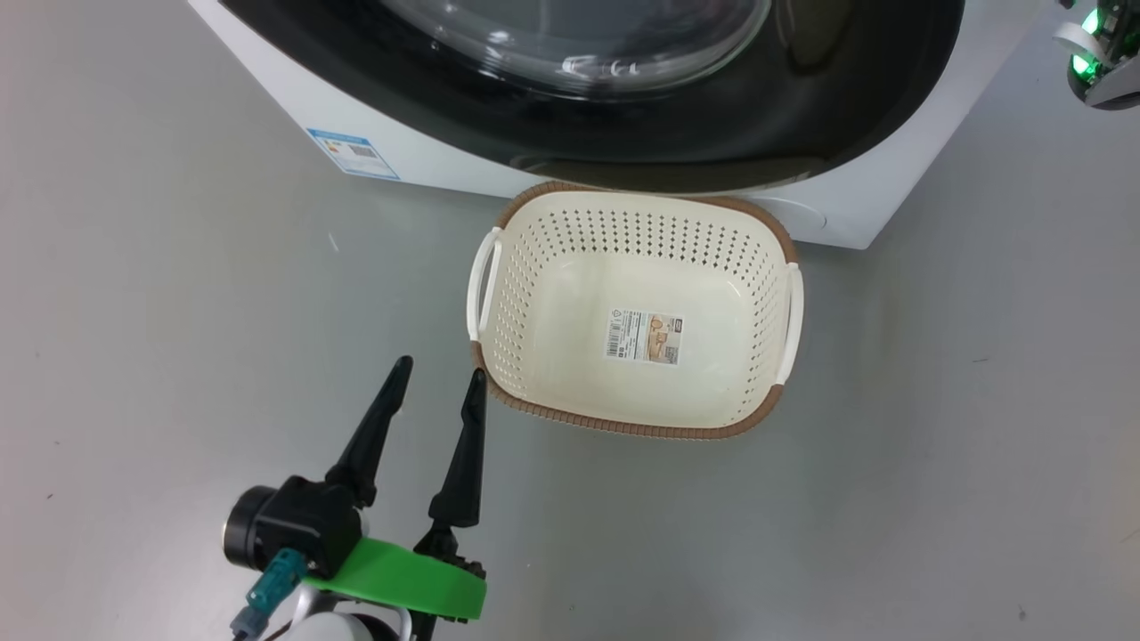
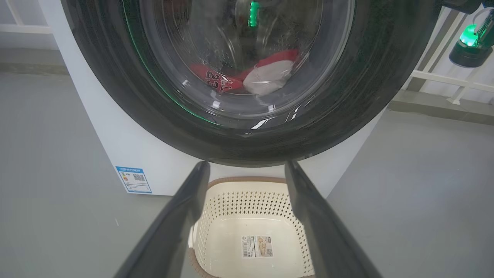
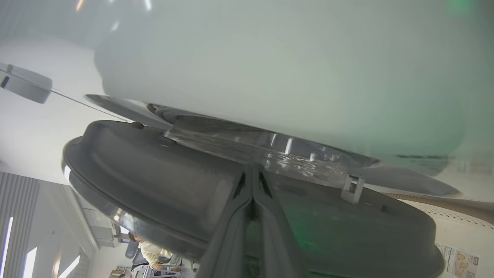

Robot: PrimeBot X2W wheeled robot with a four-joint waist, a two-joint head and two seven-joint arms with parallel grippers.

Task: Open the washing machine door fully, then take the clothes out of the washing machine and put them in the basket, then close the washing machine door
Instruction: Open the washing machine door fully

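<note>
The washing machine [image 1: 427,156] stands at the top of the head view, its black-rimmed washing machine door [image 1: 712,125] facing me. Through the glass in the left wrist view, red and white clothes [image 2: 270,73] lie in the drum. The cream basket [image 1: 534,285] sits empty on the floor right before the machine. My left gripper [image 1: 443,367] hovers open just left of the basket, holding nothing. In the right wrist view my right gripper [image 3: 252,172] is shut, its tips against the grey inner side of the door [image 3: 154,170], which stands slightly ajar from the white front.
Grey floor spreads left and right of the machine. A blue label [image 1: 352,153] marks the machine's lower corner. My right arm's wrist with a green light [image 1: 1091,62] shows at the door's right edge. A person [image 3: 152,255] sits far off in the room.
</note>
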